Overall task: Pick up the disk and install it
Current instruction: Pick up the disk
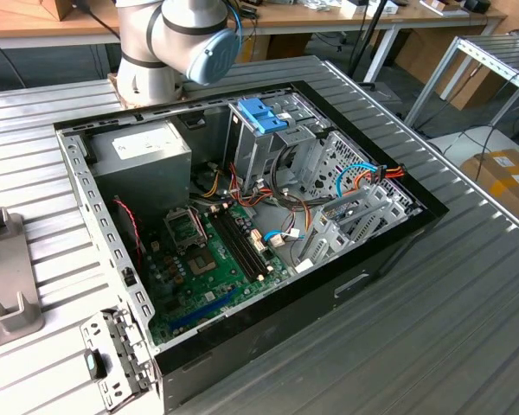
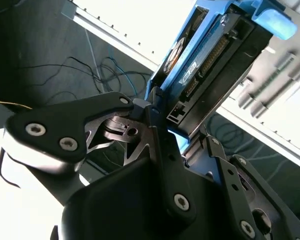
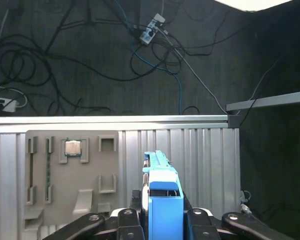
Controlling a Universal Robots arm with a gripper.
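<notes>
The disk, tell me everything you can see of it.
The disk is a flat dark metal drive framed by bright blue plastic rails, with a blue tab at its outer end and a row of connector pins on one exposed face. It sticks out from the gripper, which clamps its near end.

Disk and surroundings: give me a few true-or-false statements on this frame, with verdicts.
1. The tool is shut on the disk. True.
2. In the exterior view, the computer case has its side panel on. False: it lies open, with the motherboard exposed.
3. A chip sits in the grey fixture plate. True.
4. The disk lies flat on the ribbed table. False: it is clamped in the tool.
</notes>
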